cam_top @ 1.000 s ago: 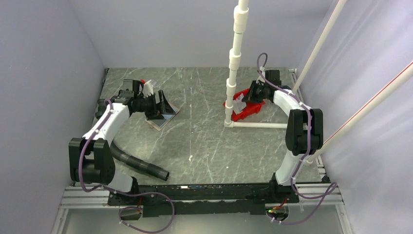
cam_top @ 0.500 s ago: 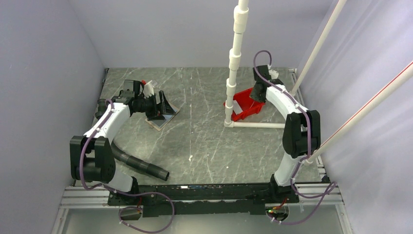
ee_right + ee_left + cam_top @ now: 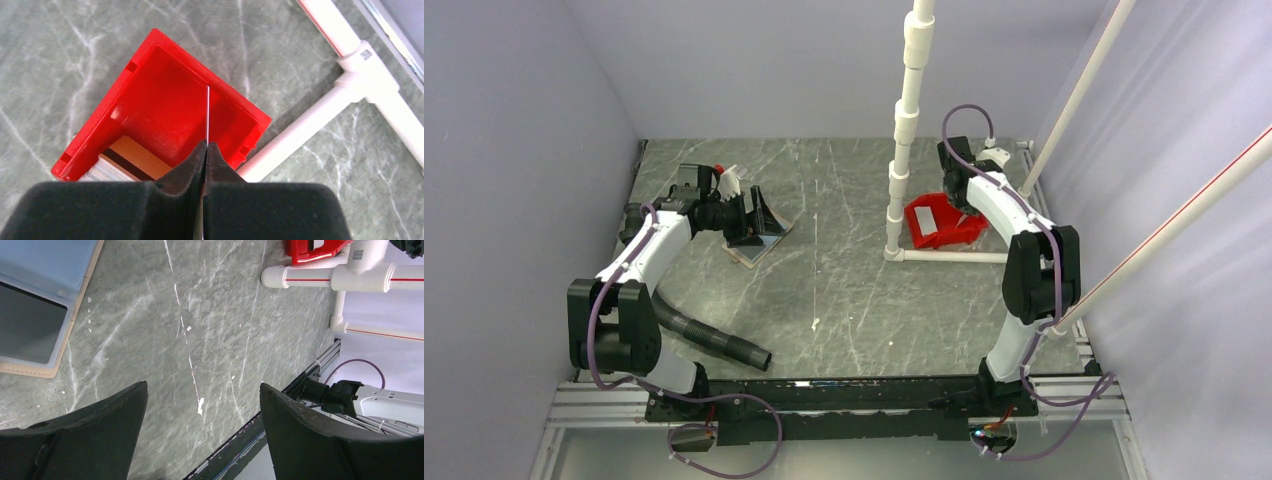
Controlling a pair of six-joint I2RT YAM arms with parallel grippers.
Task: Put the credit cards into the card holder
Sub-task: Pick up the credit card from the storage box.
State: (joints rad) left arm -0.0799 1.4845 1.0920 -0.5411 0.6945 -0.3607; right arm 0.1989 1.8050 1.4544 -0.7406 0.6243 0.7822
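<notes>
Red tray [image 3: 160, 95] holds stacked cards [image 3: 122, 160]; right gripper [image 3: 205, 145] above it pinches one card [image 3: 207, 115] edge-on; left gripper [image 3: 202, 390] gapes near the open wallet [image 3: 35, 290].

The jaws stand wide apart above the worktop [image 3: 200, 330]; an open wallet [image 3: 30, 315] lies beyond the left jaw, a red tray [image 3: 310, 247] beyond the right.

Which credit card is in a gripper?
The edge-on credit card pinched in the right gripper, above the red tray; the other cards lie stacked inside it.
</notes>
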